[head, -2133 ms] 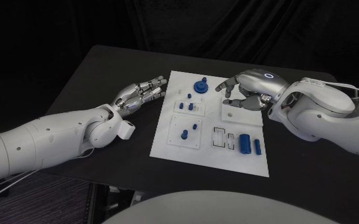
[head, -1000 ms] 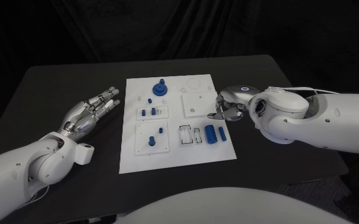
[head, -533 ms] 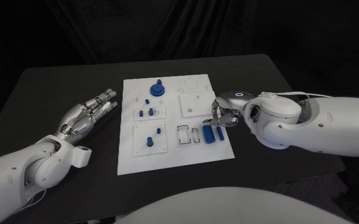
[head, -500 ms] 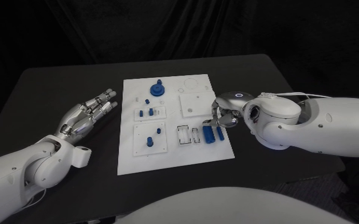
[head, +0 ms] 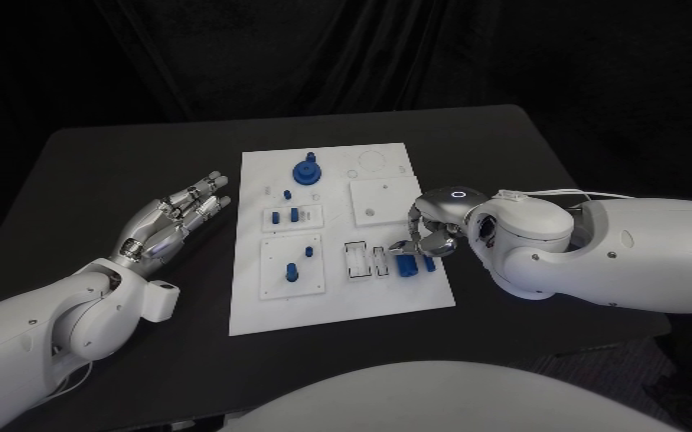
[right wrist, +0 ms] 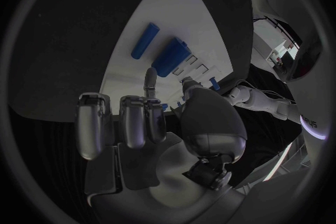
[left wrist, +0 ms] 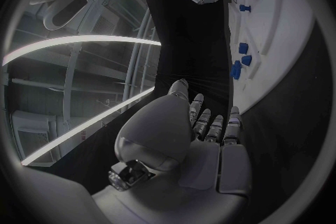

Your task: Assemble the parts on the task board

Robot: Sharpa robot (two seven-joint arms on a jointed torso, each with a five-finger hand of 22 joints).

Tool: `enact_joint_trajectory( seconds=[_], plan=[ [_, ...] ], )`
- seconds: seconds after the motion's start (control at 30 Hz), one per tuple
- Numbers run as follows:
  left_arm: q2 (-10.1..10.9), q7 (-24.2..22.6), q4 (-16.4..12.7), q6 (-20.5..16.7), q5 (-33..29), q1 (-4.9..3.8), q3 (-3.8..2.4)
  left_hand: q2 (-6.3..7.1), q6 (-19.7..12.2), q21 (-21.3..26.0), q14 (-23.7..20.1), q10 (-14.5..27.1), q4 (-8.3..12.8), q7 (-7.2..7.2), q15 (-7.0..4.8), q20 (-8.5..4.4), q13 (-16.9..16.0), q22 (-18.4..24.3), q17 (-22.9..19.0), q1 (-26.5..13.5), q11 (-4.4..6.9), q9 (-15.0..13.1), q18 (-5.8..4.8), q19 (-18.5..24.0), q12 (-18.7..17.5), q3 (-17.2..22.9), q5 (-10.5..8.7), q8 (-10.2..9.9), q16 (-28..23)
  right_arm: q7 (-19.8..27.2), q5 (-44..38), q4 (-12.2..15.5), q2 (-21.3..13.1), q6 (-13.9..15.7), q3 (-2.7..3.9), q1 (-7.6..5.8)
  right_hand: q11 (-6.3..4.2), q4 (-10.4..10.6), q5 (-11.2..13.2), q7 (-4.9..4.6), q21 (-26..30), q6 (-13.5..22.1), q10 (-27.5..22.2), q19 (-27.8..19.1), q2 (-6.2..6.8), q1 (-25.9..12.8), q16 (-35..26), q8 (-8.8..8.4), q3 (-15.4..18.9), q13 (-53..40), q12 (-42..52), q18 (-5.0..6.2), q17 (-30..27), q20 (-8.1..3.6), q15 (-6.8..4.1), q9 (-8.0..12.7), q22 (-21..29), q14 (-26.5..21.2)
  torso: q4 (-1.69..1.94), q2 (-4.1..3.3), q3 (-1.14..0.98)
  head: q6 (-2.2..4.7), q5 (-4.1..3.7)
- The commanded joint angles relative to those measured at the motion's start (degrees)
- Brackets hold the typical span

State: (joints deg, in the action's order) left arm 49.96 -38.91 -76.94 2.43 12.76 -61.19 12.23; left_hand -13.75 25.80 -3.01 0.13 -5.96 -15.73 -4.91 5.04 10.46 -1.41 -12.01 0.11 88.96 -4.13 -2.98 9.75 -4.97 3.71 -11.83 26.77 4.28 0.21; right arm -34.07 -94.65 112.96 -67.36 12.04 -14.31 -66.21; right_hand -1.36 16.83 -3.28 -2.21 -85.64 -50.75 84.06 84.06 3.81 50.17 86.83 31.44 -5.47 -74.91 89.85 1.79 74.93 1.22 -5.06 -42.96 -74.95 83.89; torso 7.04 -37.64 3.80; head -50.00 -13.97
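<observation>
The white task board point(head: 335, 297) lies in the middle of the black table. A large blue knob point(head: 306, 170) and several small blue pegs point(head: 293, 215) stand in it. Two blue cylinders point(head: 408, 265) lie near its right edge. My right hand point(head: 430, 233) hovers just over them, thumb and one finger stretched toward the thick cylinder point(right wrist: 171, 57), the other fingers point(right wrist: 133, 117) curled, nothing held. The thinner cylinder point(right wrist: 145, 41) lies beside it. My left hand point(head: 175, 216) lies left of the board, fingers point(left wrist: 210, 123) straight and apart, empty.
Two empty black-framed slots point(head: 355, 258) sit just left of the cylinders. A square white plate point(head: 378, 199) lies behind the right hand. The table's near edge point(head: 433, 352) runs close below the board. Bare black table point(head: 116, 162) surrounds the left hand.
My right hand has slid along the board's right side toward the near edge and now hangs over the blue cylinders. The left hand and the parts have stayed put.
</observation>
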Motion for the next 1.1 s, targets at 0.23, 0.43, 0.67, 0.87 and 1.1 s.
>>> enact_joint_trajectory(
  seconds=[0.23, 0.43, 0.67, 0.87, 1.1],
  plan=[
    [0.0, -5.3, -0.1, 1.1, -0.3, 0.11, -0.05, -0.21, -0.3, 0.1, -0.1, 0.7, 0.0, -0.29, 0.54, 0.66, 0.1, -0.2, -0.1, 0.6, -0.11, 0.1, -0.31, 0.0, -0.2, 0.4, 0.10, -0.1, -0.2, -2.6, -2.0, -0.6, 0.6, -2.5, 0.01, 1.12, -0.45, 0.0, 0.3, 0.05, 0.4, -0.7, 5.9, 3.7, -0.06, -0.6, -0.4, -0.45, -0.6, -15.1, 0.1, -0.44, 5.0, -0.33, -0.45, -0.2, -13.3, 4.3, 0.18, 0.03, 0.11, 0.00, 0.38],
    [-0.1, -4.9, 0.0, 1.4, -0.3, 0.14, -0.05, -0.19, -0.5, 0.0, -0.1, 0.8, 0.1, -0.36, 0.76, 1.03, 0.1, -0.3, -0.1, 0.8, -0.18, 0.1, -0.18, -0.2, -0.3, 0.5, 0.18, -0.2, -0.2, -2.1, -2.3, -1.5, 1.3, -2.2, 0.01, 1.62, -0.39, -0.1, 0.1, -0.01, 0.7, -0.8, 5.9, 3.6, -0.56, -0.3, -0.5, -1.08, -1.5, -15.1, 0.1, -0.37, 4.5, -0.38, -0.52, -0.3, -13.2, 4.2, 0.17, 0.01, 0.13, 0.00, 0.73],
    [-0.1, -4.5, 0.0, 1.8, -0.3, 0.18, -0.05, -0.21, -0.5, -0.1, 0.0, 1.0, 0.5, -0.48, 1.15, 1.59, 0.1, -0.6, -0.1, 1.1, -0.26, 0.1, -0.01, -0.5, -0.3, 0.8, 0.36, -0.2, -0.2, -0.3, -2.3, -2.3, 2.3, 0.1, 0.01, 2.31, -0.23, -0.4, -2.7, -0.20, 0.7, -1.1, 5.9, 3.6, -1.32, 2.0, -0.6, -2.97, -3.0, -15.1, 0.1, -0.36, 4.4, -0.33, -0.43, -0.5, -13.2, 4.2, 0.12, 0.01, 0.07, 0.00, 1.09],
    [-0.2, -4.1, 0.1, 2.1, -0.3, 0.21, -0.05, -0.19, -0.5, -0.3, 0.0, 1.0, 0.8, -0.65, 1.31, 1.96, 0.1, -0.7, 0.0, 1.4, -0.39, 0.1, 0.16, -0.7, -0.3, 1.1, 0.63, -0.2, -0.1, 1.3, -1.9, -2.9, 3.1, 1.5, 0.01, 2.94, 0.03, -0.9, -8.8, -0.49, 0.7, -1.6, 5.9, 3.5, -1.14, 5.5, -0.6, -5.32, -3.9, -15.1, 0.1, -0.36, 4.3, -0.26, -0.35, -0.6, -13.2, 4.3, 0.15, 0.04, 0.08, 0.00, 1.30],
    [-0.2, -3.8, 0.1, 2.2, -0.3, 0.23, -0.05, -0.20, -0.4, -0.3, 0.0, 1.0, 1.0, -0.83, 1.29, 2.10, 0.1, -0.8, 0.0, 1.5, -0.56, 0.0, 0.24, -0.7, -0.2, 1.2, 0.72, -0.2, -0.1, 2.1, 2.6, -3.8, 3.6, 0.7, 0.01, 3.28, 0.42, -1.3, -15.7, -0.98, 0.8, -1.5, 5.9, 3.5, -0.93, 7.6, -0.6, -8.62, -4.8, -15.1, 0.1, -0.34, 4.0, 0.12, 0.14, 0.6, -13.1, 4.2, 0.13, 0.03, 0.14, 0.00, 1.69]
  ],
)
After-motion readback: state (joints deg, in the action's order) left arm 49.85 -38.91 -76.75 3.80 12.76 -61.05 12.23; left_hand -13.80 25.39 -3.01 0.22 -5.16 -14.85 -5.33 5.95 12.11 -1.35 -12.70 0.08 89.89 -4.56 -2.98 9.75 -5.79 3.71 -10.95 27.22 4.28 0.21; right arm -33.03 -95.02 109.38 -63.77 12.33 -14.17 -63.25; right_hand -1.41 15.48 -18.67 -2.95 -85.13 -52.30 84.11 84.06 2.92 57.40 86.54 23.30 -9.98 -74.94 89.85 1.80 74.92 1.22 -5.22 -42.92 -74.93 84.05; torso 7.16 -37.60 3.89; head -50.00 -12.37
